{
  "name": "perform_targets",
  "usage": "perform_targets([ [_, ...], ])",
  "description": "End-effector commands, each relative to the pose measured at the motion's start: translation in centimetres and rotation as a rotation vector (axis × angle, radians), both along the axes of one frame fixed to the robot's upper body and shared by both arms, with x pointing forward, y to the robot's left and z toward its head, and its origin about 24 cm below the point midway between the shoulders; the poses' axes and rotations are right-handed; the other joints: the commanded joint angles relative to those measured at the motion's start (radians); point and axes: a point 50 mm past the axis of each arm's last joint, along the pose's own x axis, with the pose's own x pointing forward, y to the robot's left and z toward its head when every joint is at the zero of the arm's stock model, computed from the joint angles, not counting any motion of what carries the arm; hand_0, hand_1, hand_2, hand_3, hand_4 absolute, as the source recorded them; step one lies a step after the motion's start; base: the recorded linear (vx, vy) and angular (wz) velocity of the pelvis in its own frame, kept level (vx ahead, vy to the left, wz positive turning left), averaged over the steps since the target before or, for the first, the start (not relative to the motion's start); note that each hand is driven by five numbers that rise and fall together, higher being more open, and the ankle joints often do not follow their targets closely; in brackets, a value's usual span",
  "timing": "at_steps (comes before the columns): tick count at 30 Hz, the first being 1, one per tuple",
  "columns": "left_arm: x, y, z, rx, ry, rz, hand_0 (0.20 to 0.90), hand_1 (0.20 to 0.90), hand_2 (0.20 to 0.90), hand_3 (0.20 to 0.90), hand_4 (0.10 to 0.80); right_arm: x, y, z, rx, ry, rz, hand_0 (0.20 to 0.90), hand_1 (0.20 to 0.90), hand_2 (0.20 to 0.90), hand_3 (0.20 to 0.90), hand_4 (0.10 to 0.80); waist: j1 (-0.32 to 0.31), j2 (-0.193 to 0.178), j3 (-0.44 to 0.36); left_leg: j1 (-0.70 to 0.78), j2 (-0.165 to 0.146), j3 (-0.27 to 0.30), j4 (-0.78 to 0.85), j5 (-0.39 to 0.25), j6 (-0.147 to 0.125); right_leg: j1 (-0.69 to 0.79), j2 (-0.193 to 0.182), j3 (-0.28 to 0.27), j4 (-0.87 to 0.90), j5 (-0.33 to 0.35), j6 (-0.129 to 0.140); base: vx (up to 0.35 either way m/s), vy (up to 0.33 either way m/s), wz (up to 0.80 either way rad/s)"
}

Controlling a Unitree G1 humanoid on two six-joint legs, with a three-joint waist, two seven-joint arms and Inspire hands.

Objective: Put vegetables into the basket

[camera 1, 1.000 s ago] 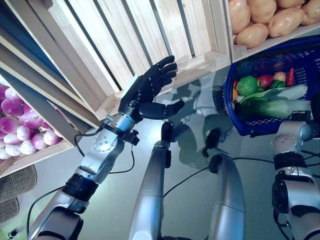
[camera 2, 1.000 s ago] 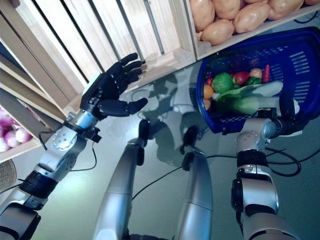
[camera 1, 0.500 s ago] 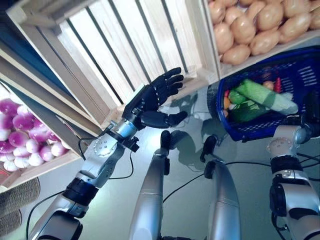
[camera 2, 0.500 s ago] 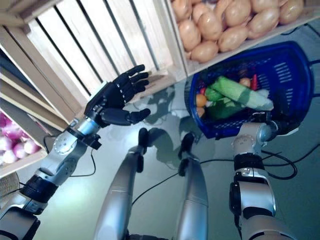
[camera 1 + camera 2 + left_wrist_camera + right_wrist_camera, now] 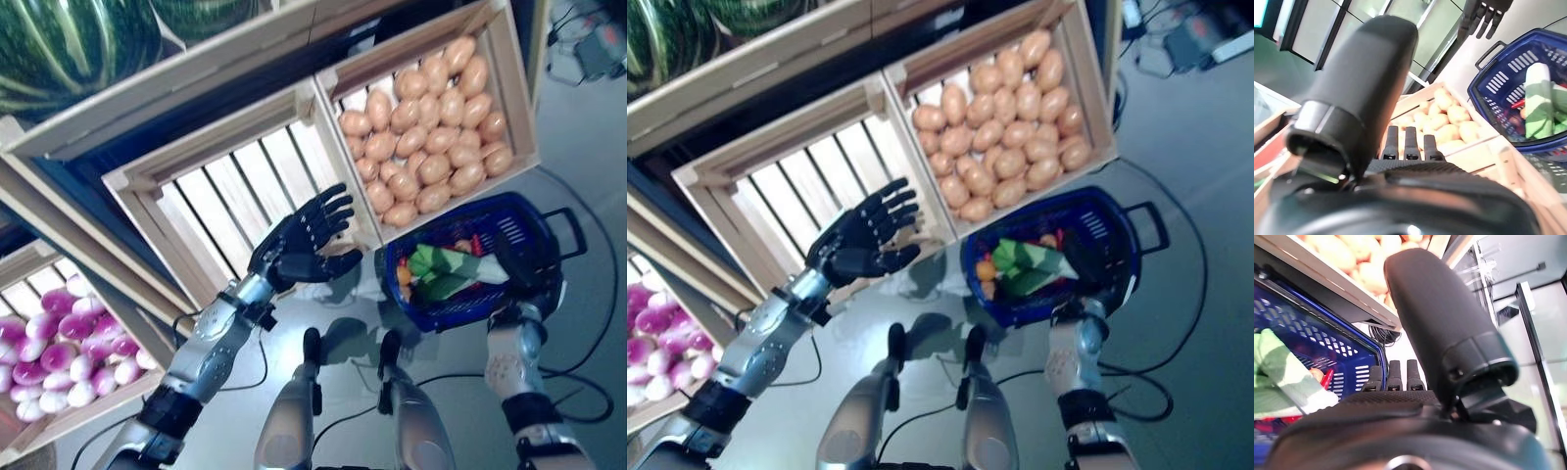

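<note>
Watermelons only in eye views

The slatted crate at frame centre is clear inside, directly behind the open left hand. The potato crate at upper right is filled. Vegetables crowd the basket at right.

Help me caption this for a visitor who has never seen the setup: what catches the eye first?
Probably the blue basket at the robot's right, piled with green vegetables, just below a wooden crate of potatoes. Next, the left hand, open and empty, raised before an empty slatted crate. The right hand is over the basket, its fingers open.
</note>
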Motion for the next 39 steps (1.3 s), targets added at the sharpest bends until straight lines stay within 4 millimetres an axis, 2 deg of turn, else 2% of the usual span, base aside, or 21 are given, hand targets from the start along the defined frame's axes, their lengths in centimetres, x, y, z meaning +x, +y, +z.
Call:
perform_targets([
  [1, -0.8, -0.6, -0.5, -0.019, -0.031, -0.054, 0.900, 0.900, 0.900, 0.900, 0.800, -0.7, 0.5, 1.2, -0.276, -0.016, 0.179, 0.900, 0.900, 0.900, 0.900, 0.800, -0.015, 0.020, -0.206, 0.028, 0.018, -0.006, -0.070, 0.016, -0.055, 0.080, 0.002, -0.056, 0.008, -0.015, 0.005, 0.196, 0.083, -0.05],
  [4, -1.5, 0.2, -2.7, 0.010, 0.057, -0.036, 0.900, 0.900, 0.900, 0.900, 0.800, -1.9, 1.6, -1.3, -0.268, 0.092, 0.272, 0.900, 0.900, 0.900, 0.900, 0.800, -0.021, 0.014, -0.257, 0.082, 0.020, -0.003, -0.082, 0.003, -0.053, 0.132, 0.004, -0.051, -0.021, -0.011, 0.009, 0.169, 0.040, -0.08],
  [5, -1.6, 0.2, -2.9, 0.015, 0.068, -0.031, 0.900, 0.900, 0.900, 0.900, 0.800, -2.1, 1.8, -1.5, -0.266, 0.102, 0.296, 0.900, 0.900, 0.900, 0.900, 0.800, -0.022, 0.014, -0.262, 0.086, 0.020, -0.003, -0.083, 0.001, -0.052, 0.136, 0.004, -0.051, -0.025, -0.010, 0.010, 0.130, 0.033, -0.03],
  [7, -2.4, 1.0, -5.6, 0.052, 0.170, -0.006, 0.900, 0.900, 0.900, 0.900, 0.800, -3.5, 2.6, -4.2, -0.233, 0.197, 0.396, 0.900, 0.900, 0.900, 0.900, 0.800, -0.027, 0.010, -0.302, 0.127, 0.018, 0.002, -0.089, -0.016, -0.052, 0.178, 0.005, -0.045, -0.056, -0.005, 0.014, 0.131, 0.040, 0.05],
  [8, -2.5, 1.0, -5.8, 0.057, 0.174, -0.004, 0.900, 0.900, 0.900, 0.900, 0.800, -3.6, 2.7, -4.3, -0.235, 0.203, 0.399, 0.900, 0.900, 0.900, 0.900, 0.800, -0.027, 0.010, -0.304, 0.130, 0.018, 0.003, -0.089, -0.018, -0.052, 0.182, 0.005, -0.045, -0.058, -0.004, 0.014, 0.084, 0.027, 0.05],
  [11, -3.1, 1.7, -8.2, 0.140, 0.259, 0.025, 0.900, 0.900, 0.900, 0.900, 0.800, -4.6, 3.2, -6.4, -0.220, 0.314, 0.472, 0.900, 0.900, 0.900, 0.900, 0.800, -0.032, 0.007, -0.325, 0.163, 0.020, 0.015, -0.089, -0.036, -0.054, 0.214, 0.004, -0.046, -0.075, -0.005, 0.017, 0.062, 0.018, -0.04],
  [14, -4.0, 2.6, -11.0, 0.179, 0.399, 0.069, 0.900, 0.900, 0.900, 0.900, 0.800, -5.7, 3.8, -8.4, -0.286, 0.461, 0.582, 0.900, 0.900, 0.900, 0.900, 0.800, -0.036, 0.004, -0.338, 0.190, 0.023, 0.026, -0.089, -0.047, -0.055, 0.239, 0.001, -0.054, -0.087, -0.006, 0.022, 0.057, 0.014, -0.07],
  [15, -4.9, 2.9, -13.1, 0.153, 0.532, 0.098, 0.900, 0.900, 0.900, 0.900, 0.800, -6.4, 3.9, -9.5, -0.278, 0.531, 0.629, 0.900, 0.900, 0.900, 0.900, 0.800, -0.034, 0.002, -0.345, 0.201, 0.023, 0.028, -0.089, -0.053, -0.054, 0.252, 0.000, -0.058, -0.091, -0.008, 0.022, 0.062, 0.014, -0.07],
  [18, -6.4, 3.6, -16.0, 0.276, 0.641, 0.135, 0.900, 0.900, 0.900, 0.900, 0.800, -7.7, 4.4, -11.4, -0.256, 0.639, 0.688, 0.900, 0.900, 0.900, 0.900, 0.800, -0.032, -0.003, -0.351, 0.211, 0.025, 0.031, -0.089, -0.057, -0.055, 0.266, -0.002, -0.066, -0.096, -0.009, 0.026, 0.044, 0.004, -0.03],
  [20, -7.7, 4.2, -18.3, 0.396, 0.747, 0.160, 0.900, 0.900, 0.900, 0.900, 0.800, -9.2, 5.1, -13.4, -0.136, 0.741, 0.730, 0.900, 0.900, 0.900, 0.900, 0.800, -0.031, -0.007, -0.358, 0.221, 0.023, 0.030, -0.089, -0.061, -0.053, 0.274, -0.002, -0.067, -0.098, -0.012, 0.029, 0.051, 0.006, -0.01],
  [23, -9.0, 4.3, -20.2, 0.436, 0.865, 0.190, 0.900, 0.900, 0.900, 0.900, 0.800, -11.0, 5.4, -15.2, 0.008, 0.841, 0.723, 0.900, 0.900, 0.900, 0.900, 0.800, -0.032, -0.006, -0.362, 0.228, 0.027, 0.035, -0.089, -0.061, -0.053, 0.282, -0.003, -0.072, -0.095, -0.014, 0.029, 0.025, 0.012, -0.01],
  [25, -9.8, 4.4, -21.2, 0.474, 0.926, 0.209, 0.900, 0.900, 0.900, 0.900, 0.800, -12.4, 5.6, -16.3, 0.037, 0.920, 0.735, 0.900, 0.900, 0.900, 0.900, 0.800, -0.031, -0.006, -0.364, 0.235, 0.025, 0.034, -0.089, -0.063, -0.049, 0.289, -0.002, -0.072, -0.097, -0.016, 0.028, 0.033, 0.025, 0.01],
  [29, -11.3, 4.2, -22.3, 0.505, 1.017, 0.168, 0.900, 0.900, 0.900, 0.900, 0.800, -13.5, 6.2, -17.1, 0.085, 0.973, 0.746, 0.900, 0.900, 0.900, 0.900, 0.800, -0.028, -0.005, -0.370, 0.249, 0.022, 0.028, -0.089, -0.069, -0.047, 0.304, -0.002, -0.070, -0.100, -0.018, 0.028, 0.049, 0.018, 0.00],
  [34, -12.1, 4.2, -22.8, 0.521, 1.081, 0.122, 0.900, 0.900, 0.900, 0.900, 0.800, -12.7, 6.8, -16.7, 0.040, 0.949, 0.806, 0.900, 0.900, 0.900, 0.900, 0.800, -0.034, 0.000, -0.373, 0.252, 0.024, 0.027, -0.089, -0.068, -0.046, 0.304, -0.002, -0.058, -0.101, -0.019, 0.028, 0.004, 0.012, 0.00],
  [39, -12.2, 4.3, -22.8, 0.515, 1.099, 0.108, 0.900, 0.900, 0.900, 0.900, 0.800, -12.1, 6.5, -16.4, 0.022, 0.929, 0.795, 0.900, 0.900, 0.900, 0.900, 0.800, -0.037, 0.002, -0.376, 0.253, 0.024, 0.029, -0.089, -0.069, -0.046, 0.301, -0.003, -0.053, -0.102, -0.017, 0.031, 0.001, 0.006, 0.00],
])
